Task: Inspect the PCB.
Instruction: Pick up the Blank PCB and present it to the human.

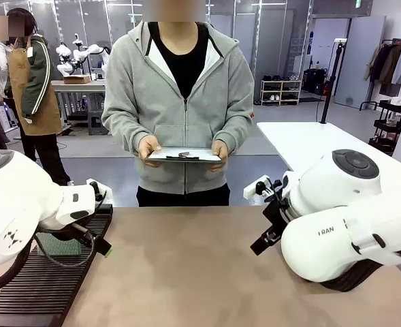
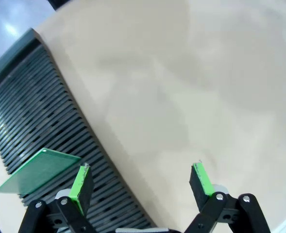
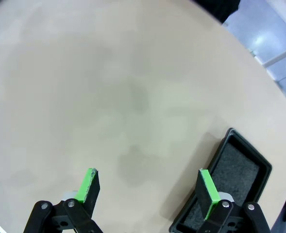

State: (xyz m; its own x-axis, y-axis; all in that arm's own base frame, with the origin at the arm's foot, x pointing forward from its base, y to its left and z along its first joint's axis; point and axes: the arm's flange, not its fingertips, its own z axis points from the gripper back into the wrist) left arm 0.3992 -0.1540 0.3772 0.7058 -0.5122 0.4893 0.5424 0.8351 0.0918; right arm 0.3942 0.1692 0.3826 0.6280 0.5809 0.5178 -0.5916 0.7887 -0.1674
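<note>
1. Left gripper is hanging with jaws spread wide, nothing between the green pads. Right gripper is spread just as wide and empty, hovering over bare table, with the black foam-lined tray at its 4 o'clock.
2. PCB is resting on the black slotted rack, at 8 o'clock in the left wrist view. It's just outside the near pad, not between the pads. In the front view it's also at 8 o'clock, under the left arm. It's standing upright in a slot, leaning a little.
3. My read: the left arm is lining up for the pickup.
   - Slide the gripper toward 9 o'clock until the board is centred between the pads.
   - Pinch opposite edges, not the faces.
   - The board is upright, so come in from above. Watch for fingertips snagging on the slats.
4. The board is looking thin, flat and roughly square. The face is dark green and finely dotted, the edges brighter green. I'm not making out any mounted parts.
5. Person at 12 o'clock across the table is holding a grey clipboard in both hands.
</note>
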